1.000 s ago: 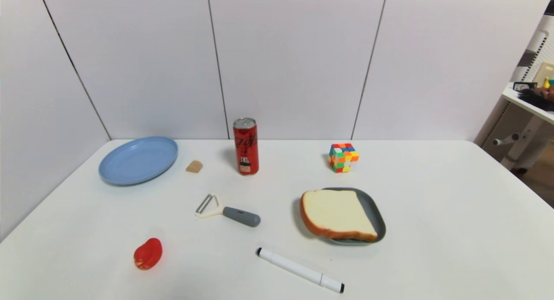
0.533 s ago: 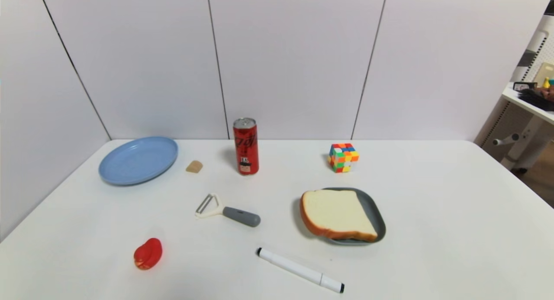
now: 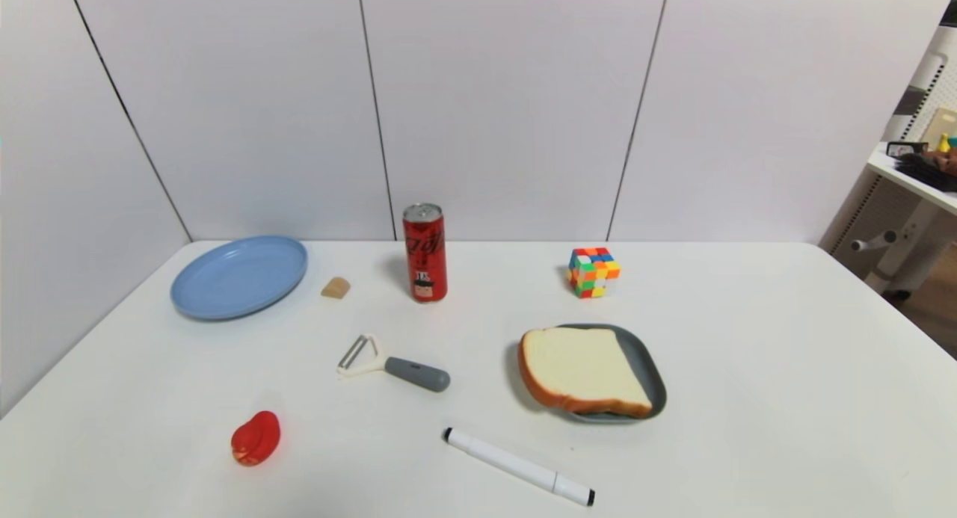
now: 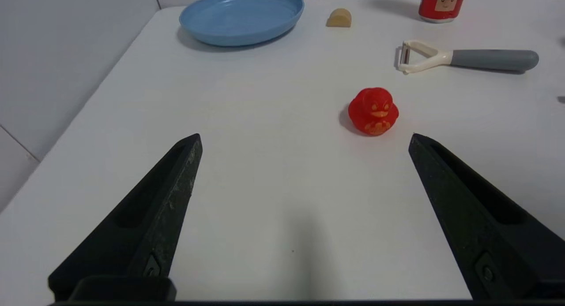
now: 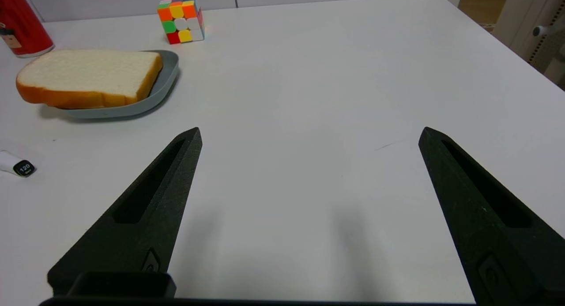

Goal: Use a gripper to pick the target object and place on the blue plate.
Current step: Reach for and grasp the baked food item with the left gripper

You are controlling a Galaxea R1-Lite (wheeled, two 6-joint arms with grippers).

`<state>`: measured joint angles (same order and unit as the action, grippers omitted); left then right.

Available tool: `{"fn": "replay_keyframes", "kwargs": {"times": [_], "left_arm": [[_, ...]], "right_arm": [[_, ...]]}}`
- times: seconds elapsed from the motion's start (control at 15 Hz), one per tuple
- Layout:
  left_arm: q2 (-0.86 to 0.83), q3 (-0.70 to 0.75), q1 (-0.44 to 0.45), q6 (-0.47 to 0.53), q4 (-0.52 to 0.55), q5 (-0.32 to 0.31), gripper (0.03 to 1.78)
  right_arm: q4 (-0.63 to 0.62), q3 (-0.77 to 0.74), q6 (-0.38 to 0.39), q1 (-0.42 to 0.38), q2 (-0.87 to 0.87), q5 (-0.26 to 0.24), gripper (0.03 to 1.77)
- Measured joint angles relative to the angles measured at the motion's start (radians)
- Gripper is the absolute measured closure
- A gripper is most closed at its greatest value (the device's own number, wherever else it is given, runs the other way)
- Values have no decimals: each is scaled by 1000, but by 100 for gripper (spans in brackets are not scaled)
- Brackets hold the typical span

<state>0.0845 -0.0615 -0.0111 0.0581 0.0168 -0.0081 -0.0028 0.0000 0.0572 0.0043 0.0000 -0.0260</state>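
Lying on the grey tray, the bread slice is untouched by either tool.

Its crust overhangs the tray's rim on the side toward the red can. The right tool, jaws spread wide and empty, hovers over bare desk well apart from the tray, the slice ahead and off to one side. The left tool, also spread wide, hangs near the red duck. The blue plate sits far from the tray, beyond the can.
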Motion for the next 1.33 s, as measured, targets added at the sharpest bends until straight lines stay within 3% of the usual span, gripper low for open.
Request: {"fn": "replay_keyframes", "kwargs": {"times": [0.27, 0.6, 0.87, 1.33], "left_arm": [[225, -196, -97, 79, 44, -51, 12], [588, -554, -368, 150, 50, -76, 12], [855, -737, -570, 161, 71, -97, 12], [1275, -927, -731, 111, 199, -123, 12]], "right_arm": [[0, 0, 1, 0, 0, 0, 10], [0, 0, 1, 0, 0, 0, 10], [0, 0, 0, 0, 0, 0, 10], [0, 0, 0, 0, 0, 0, 10]]}}
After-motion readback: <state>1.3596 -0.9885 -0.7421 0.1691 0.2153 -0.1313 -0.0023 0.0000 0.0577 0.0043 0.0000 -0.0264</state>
